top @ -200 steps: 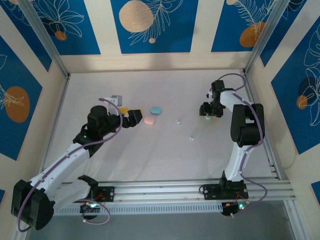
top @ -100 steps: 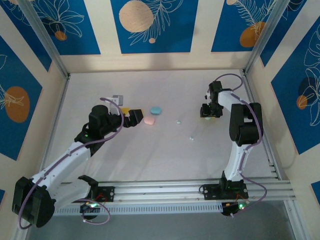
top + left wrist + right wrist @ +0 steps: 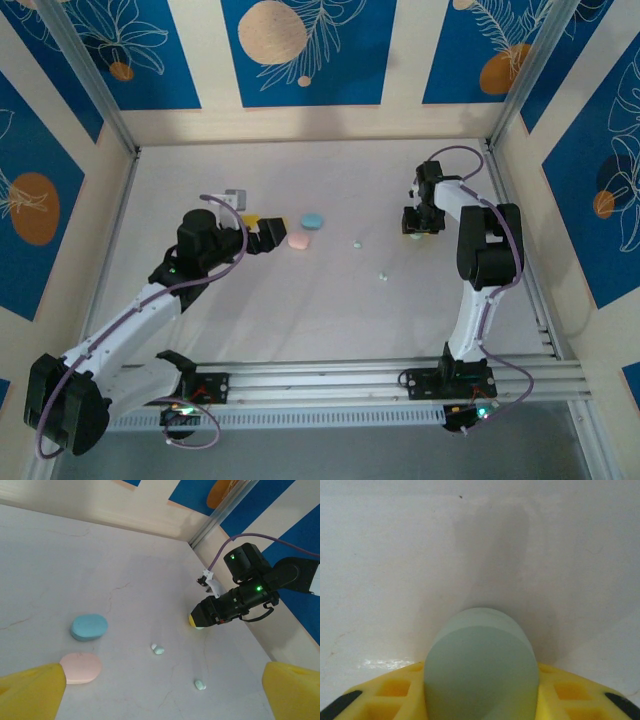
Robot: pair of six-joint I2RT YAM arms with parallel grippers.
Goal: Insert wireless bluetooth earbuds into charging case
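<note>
Right gripper [image 3: 418, 227] hugs the pale green case [image 3: 481, 665] tight, left gripper [image 3: 262, 227] has fingers [image 3: 30, 690] wide apart by the pink case [image 3: 298, 241], and two tiny earbuds [image 3: 356, 243] lie on the table [image 3: 300, 330] between them.

The pale green rounded plastic case [image 3: 481, 665] looked smooth and matt. The yellow moulded plastic fingers [image 3: 390, 692] were duller, with hollow pockets. The whitish tabletop [image 3: 125, 570] was smooth, faintly sheened and hairline-veined. The light blue pebble-shaped plastic case [image 3: 89, 627] and pink pebble-shaped plastic case [image 3: 80, 667] looked satin, and the tiny pale plastic earbuds [image 3: 158, 649] glossier. The silver metal rails [image 3: 330, 378] looked brushed.
</note>
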